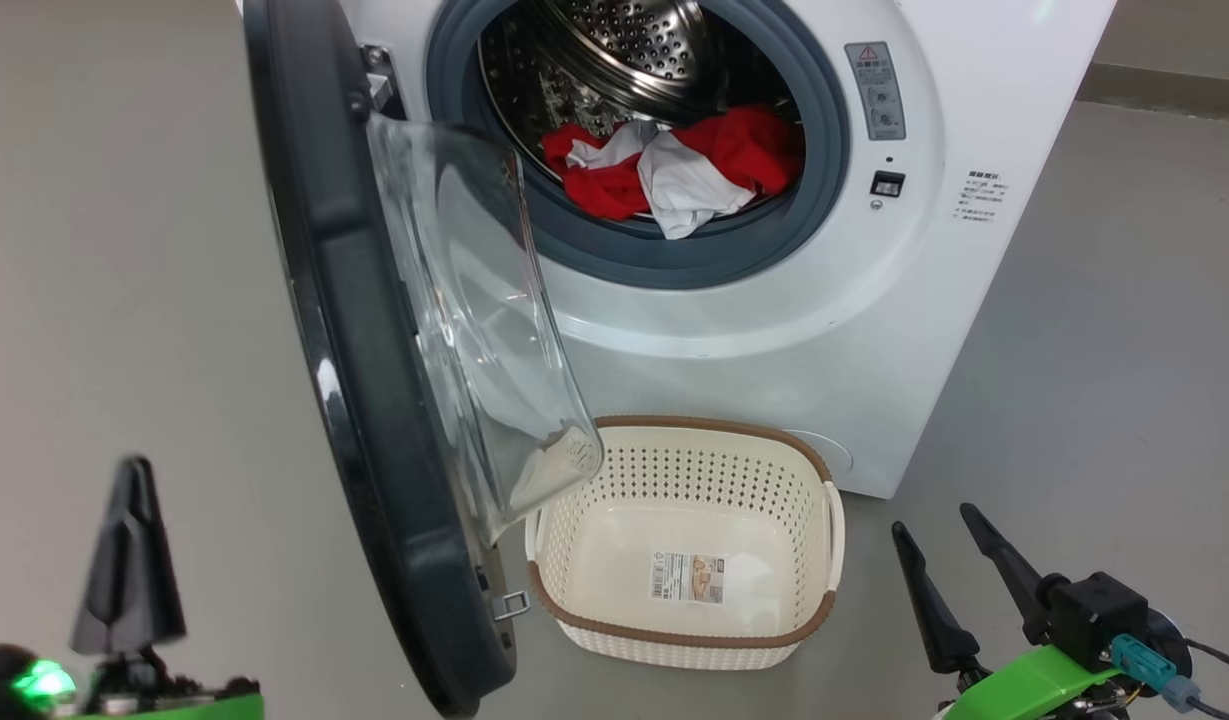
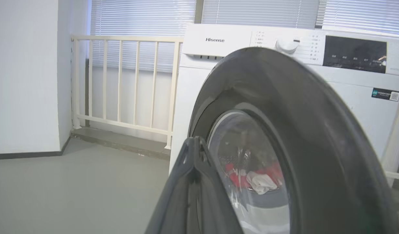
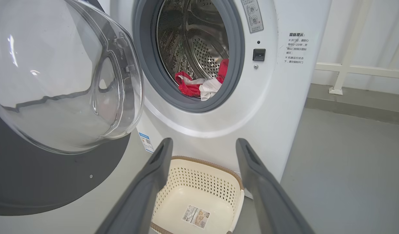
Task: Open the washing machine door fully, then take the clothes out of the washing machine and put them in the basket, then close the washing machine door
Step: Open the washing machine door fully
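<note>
The white washing machine (image 1: 854, 330) stands ahead with its door (image 1: 374, 400) swung out about square to the front, black rim edge-on and glass bowl bulging right. Red and white clothes (image 1: 674, 165) lie at the drum's front lip, also visible as clothes (image 3: 201, 86) and through the door glass (image 2: 254, 180). The cream basket (image 1: 689, 600) sits on the floor below the opening, holding no clothes. My left gripper (image 1: 129, 480) is at the lower left, left of the door's outer face, fingers pressed together on nothing. My right gripper (image 1: 934, 530) hangs open right of the basket (image 3: 218, 177).
Grey floor (image 1: 104, 250) spreads left and right of the machine. A cream railing (image 2: 121, 81) and a white wall (image 2: 24, 74) stand behind and left of the machine, with window blinds above. More railing (image 3: 358, 70) shows to the machine's right.
</note>
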Tool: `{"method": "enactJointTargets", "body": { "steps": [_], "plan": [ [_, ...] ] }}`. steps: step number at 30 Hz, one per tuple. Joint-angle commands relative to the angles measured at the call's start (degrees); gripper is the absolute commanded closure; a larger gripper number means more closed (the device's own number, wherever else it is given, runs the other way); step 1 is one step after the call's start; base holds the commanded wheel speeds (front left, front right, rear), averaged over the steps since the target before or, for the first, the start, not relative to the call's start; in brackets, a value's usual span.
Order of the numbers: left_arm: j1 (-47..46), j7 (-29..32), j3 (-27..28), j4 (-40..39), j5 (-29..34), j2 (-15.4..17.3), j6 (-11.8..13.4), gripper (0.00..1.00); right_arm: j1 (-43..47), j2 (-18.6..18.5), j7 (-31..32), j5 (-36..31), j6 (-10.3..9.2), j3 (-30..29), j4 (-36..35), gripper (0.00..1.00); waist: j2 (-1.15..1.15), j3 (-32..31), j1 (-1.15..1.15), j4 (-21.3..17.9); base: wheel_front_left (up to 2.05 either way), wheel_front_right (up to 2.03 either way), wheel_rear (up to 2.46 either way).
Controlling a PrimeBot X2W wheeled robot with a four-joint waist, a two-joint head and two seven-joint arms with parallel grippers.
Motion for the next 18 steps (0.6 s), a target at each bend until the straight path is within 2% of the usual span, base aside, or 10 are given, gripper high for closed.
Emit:
{"method": "enactJointTargets", "body": {
  "steps": [1, 2, 4, 9, 12, 18],
  "plan": [
    [-2.32, -0.50, 1.89, -2.51, -0.36, 0.87, 0.57, 1.00, 0.25, -0.23, -0.70, -0.15, 0.09, 1.05, -1.45, 0.00, 0.00, -0.05, 0.00, -0.08, 0.00, 0.00, 0.00],
    [-2.47, -0.50, 0.97, -7.83, -1.43, 0.87, 1.08, 1.00, 0.30, -0.18, -0.70, -0.15, 0.09, 1.01, -1.47, 0.00, 0.00, -0.15, 0.00, -0.15, 0.00, 0.00, 0.00],
    [-1.86, -0.50, -1.17, -11.69, -1.58, 0.87, 1.36, 1.00, 0.41, -0.13, -0.70, -0.11, 0.09, 0.98, -1.47, 0.00, 0.00, -0.30, 0.00, -0.16, 0.00, 0.00, 0.00],
    [0.35, -0.50, -9.32, -15.70, 1.34, 0.87, 0.74, 1.00, 0.46, 0.06, -0.70, 0.32, 0.09, 1.31, -1.27, 0.00, 0.00, -0.51, 0.00, -0.35, 0.00, 0.00, 0.00],
    [2.14, -0.50, -14.65, -15.10, 3.15, 0.87, 0.23, 1.00, 0.35, 0.09, -0.70, 0.43, 0.09, 1.54, -1.18, 0.00, 0.00, -0.62, 0.00, -0.51, 0.00, 0.00, 0.00],
    [4.97, -0.50, -22.60, -8.65, 0.96, 0.87, -0.19, 1.00, 0.15, -0.04, -0.70, 0.81, 0.09, 1.72, -1.03, 0.00, 0.00, -0.42, 0.00, -0.48, 0.00, 0.00, 0.00]
  ]
}}
